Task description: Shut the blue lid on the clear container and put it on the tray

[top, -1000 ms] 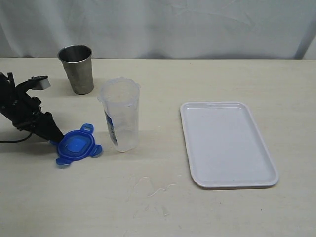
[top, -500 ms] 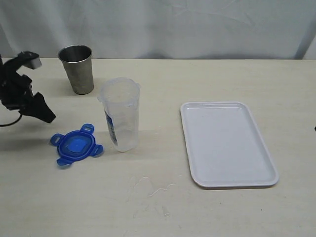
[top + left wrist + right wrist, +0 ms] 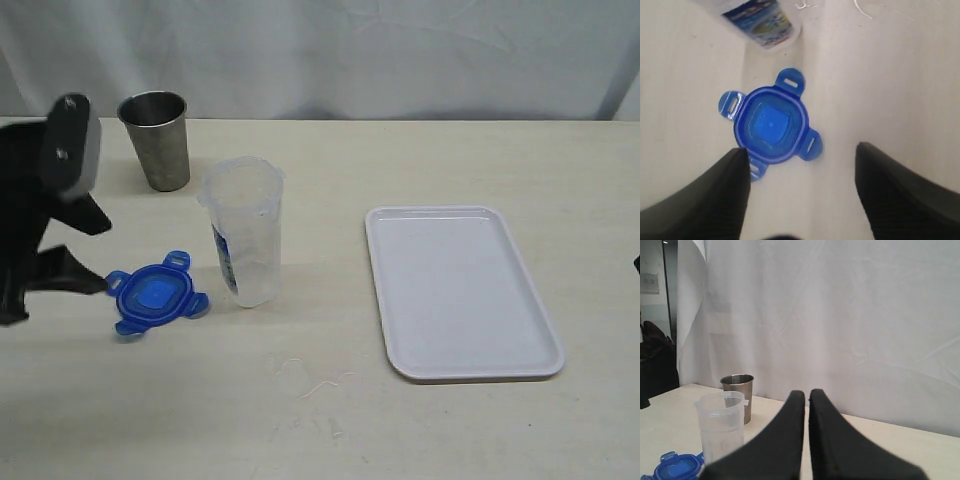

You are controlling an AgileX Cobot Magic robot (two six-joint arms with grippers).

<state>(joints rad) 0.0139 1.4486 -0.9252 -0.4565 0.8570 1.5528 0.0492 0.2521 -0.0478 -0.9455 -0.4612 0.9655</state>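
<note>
The blue lid [image 3: 153, 296] lay flat just beside the clear container [image 3: 243, 230], on its side away from the tray [image 3: 460, 290], facing the wide-spread, empty left gripper [image 3: 801, 148], while the right gripper [image 3: 806, 392] was pinched together, empty.

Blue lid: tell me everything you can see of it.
The blue lid is glossy bright blue plastic, rounded-square with a paler square centre and four slotted flaps splayed outward. It lies flat on the table, beside the clear container, not touching it. The open left gripper hangs over it.
</note>
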